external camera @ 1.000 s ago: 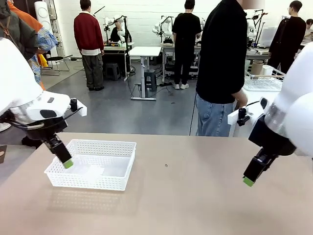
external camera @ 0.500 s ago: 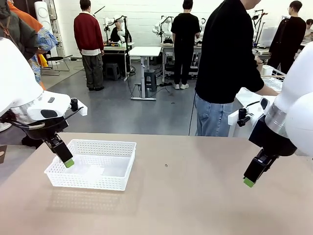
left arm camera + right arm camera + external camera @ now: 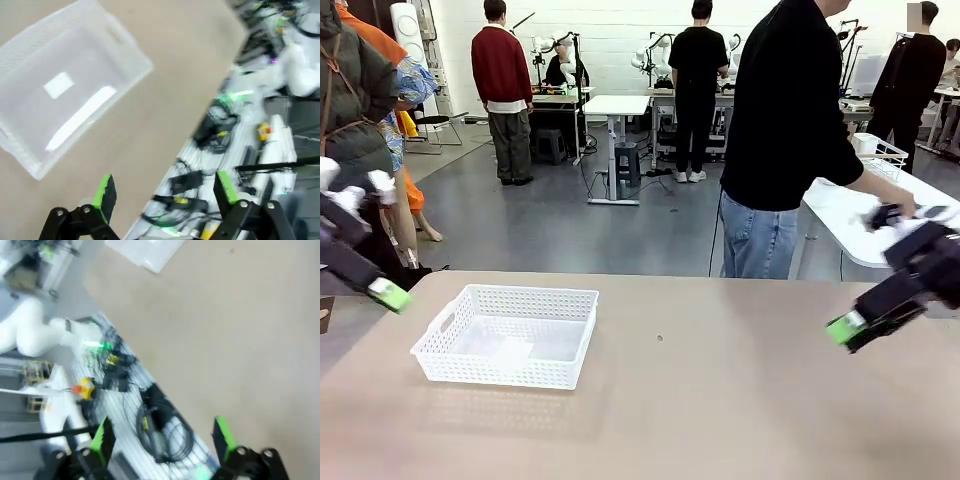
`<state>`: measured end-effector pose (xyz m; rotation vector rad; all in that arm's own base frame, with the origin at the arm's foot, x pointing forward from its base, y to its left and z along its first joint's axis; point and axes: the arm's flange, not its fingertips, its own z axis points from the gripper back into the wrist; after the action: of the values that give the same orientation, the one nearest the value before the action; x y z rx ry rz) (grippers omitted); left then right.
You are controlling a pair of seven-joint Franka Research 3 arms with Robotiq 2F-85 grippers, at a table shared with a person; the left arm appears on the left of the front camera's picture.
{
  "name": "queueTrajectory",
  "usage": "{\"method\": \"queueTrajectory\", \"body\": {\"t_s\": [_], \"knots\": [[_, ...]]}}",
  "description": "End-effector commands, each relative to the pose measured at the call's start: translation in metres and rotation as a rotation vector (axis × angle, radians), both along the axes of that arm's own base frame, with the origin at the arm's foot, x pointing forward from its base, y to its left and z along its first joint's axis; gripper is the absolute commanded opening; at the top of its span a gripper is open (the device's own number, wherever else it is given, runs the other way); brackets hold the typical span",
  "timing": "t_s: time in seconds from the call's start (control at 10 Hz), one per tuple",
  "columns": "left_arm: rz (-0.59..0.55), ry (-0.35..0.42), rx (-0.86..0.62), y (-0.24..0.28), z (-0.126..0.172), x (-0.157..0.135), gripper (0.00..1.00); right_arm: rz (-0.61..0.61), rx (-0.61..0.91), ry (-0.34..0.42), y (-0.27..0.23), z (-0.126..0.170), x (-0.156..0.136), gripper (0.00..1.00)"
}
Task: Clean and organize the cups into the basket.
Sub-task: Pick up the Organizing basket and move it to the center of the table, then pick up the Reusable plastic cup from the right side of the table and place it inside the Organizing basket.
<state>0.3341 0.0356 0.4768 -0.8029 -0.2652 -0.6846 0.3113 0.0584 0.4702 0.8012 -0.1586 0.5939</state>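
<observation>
The white plastic basket with holey sides (image 3: 502, 372) sits empty. The left gripper (image 3: 388, 294) has swung off to its left, the right gripper (image 3: 847, 328) far right. Both gape wide, holding nothing, so packing hasn't started.

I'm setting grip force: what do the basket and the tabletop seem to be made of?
The basket looks like thin white moulded plastic, faintly glossy: regular lattice holes in its walls, a cut-out handle, light showing through. The tabletop looks like smooth matte tan laminate or coated board: even colour, soft reflections; which, I cannot tell.
</observation>
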Motion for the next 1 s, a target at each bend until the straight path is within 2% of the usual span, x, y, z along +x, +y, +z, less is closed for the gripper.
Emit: {"method": "queueTrajectory", "body": {"t_s": [0.0,0.3,0.5,0.6,0.9], "knots": [[0.078,0.316,-0.459,0.053,0.001,0.024,1.00,-0.120,0.201,0.074,-0.054,0.004,0.001,1.00],[0.214,0.304,-0.585,0.129,0.007,0.009,1.00,-0.280,0.361,0.093,-0.141,0.003,-0.008,1.00],[0.299,0.285,-0.614,0.172,0.006,-0.007,1.00,-0.427,0.350,0.117,-0.190,-0.005,-0.025,1.00],[0.389,0.264,-0.603,0.193,-0.001,-0.017,1.00,-0.465,0.363,0.113,-0.209,-0.006,-0.035,1.00],[0.578,0.250,-0.612,0.242,-0.013,-0.034,1.00,-0.582,0.388,0.064,-0.253,0.002,-0.074,1.00]]}}
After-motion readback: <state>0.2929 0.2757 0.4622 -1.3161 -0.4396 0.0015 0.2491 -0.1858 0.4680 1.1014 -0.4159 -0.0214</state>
